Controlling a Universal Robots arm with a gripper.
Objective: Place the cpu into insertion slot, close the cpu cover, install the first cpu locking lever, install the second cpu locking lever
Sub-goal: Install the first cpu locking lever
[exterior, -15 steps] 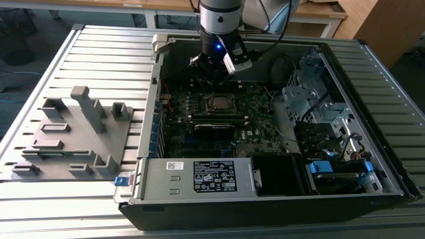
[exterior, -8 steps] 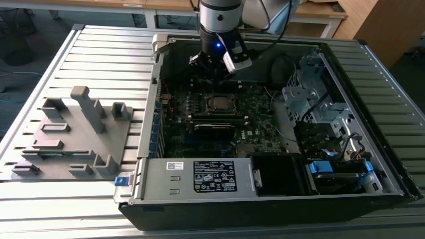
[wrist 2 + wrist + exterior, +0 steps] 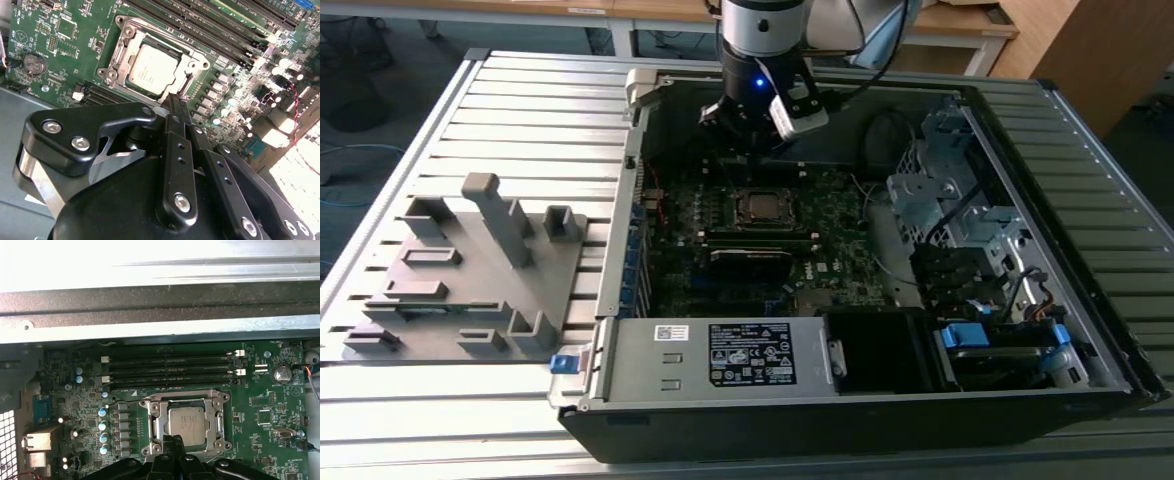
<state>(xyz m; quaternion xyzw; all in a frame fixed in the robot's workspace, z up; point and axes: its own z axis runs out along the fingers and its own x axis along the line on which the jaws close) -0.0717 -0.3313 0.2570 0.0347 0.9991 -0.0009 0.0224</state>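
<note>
Silver-grey and dull on top, the small flat square cpu (image 3: 186,421) lies seated in the insertion slot (image 3: 116,62), the small square socket with a metal rim on the dark green motherboard (image 3: 265,440). Around the chip, flat on the slot, lies the cpu cover (image 3: 186,401), a thin silvery metal frame plate whose square cut-out leaves the chip's top bare. Whether the slot's locking levers are latched cannot be told.

The black, two-fingered end effector (image 3: 174,99) is clenched, its fingers (image 3: 170,150) pressed side by side with nothing visible between them. In both wrist views its tips (image 3: 172,439) hang at the edge of the slot, just beside the cover's rim; whether they touch the metal cannot be told. In the exterior view the end effector (image 3: 740,150) hangs from the silver and black arm (image 3: 761,30) just above the slot.

Long narrow black memory slots (image 3: 170,369) run just beside the insertion slot, a row of small silver-topped capacitors (image 3: 103,432) stands near another side of it, and a round silver coin battery (image 3: 283,373) sits a little further off on the board. The board lies inside an open black and silver computer case (image 3: 854,430) on a slatted grey metal surface (image 3: 520,110). Well apart from the slot, outside the case on the exterior view's left, rests a grey moulded fixture block (image 3: 467,270).
</note>
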